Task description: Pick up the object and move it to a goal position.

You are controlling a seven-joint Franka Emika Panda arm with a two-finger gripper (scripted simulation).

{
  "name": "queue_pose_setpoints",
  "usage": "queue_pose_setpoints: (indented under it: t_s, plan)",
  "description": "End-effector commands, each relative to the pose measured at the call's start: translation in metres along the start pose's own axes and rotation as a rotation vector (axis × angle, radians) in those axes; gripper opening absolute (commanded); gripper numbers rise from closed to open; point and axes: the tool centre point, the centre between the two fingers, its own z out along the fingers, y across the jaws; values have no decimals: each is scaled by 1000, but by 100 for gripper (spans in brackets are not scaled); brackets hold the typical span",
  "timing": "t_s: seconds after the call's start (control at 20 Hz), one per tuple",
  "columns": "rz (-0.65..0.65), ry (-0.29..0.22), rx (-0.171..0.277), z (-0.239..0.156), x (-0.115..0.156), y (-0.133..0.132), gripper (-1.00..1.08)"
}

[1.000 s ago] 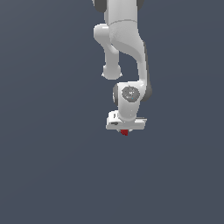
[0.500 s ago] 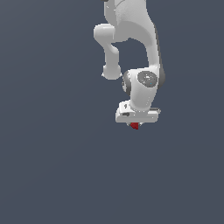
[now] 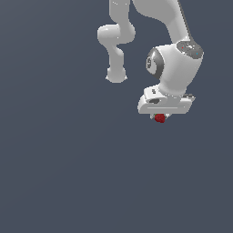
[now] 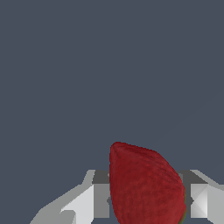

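Since a second ago, the arm has been swinging toward the exterior view's right, and the hand with the red lump has been travelling along with it, sitting now clearly further to that side and slightly higher in the picture than it was in the earlier pictures. In the exterior view the hand is pointing downward from the bulky white wrist, and the strawberry is showing as a small red blob poking out just below the hand's flat white body, hanging above the plain dark grey ground with nothing touching it from underneath. In the wrist view the strawberry is filling the space between the two fingers: a pale finger is pressing against one flank of the fruit and the other finger is sitting against the opposite flank, so the hand is closing on the fruit and gripping it, its opening narrowed to the width of the berry. A thin sliver of green is peeking at the berry's edge near one finger, while its pointed red end is facing away from the hand. Behind it, only the uniform grey background is showing.
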Motion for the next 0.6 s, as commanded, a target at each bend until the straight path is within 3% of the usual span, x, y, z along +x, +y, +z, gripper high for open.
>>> queue_pose_setpoints:
  t_s: [0.0, 0.55]
  plan:
    - [1, -1, -1, -19, -1, -14, -100]
    - [1, -1, 1, -57, 1, -44, -100]
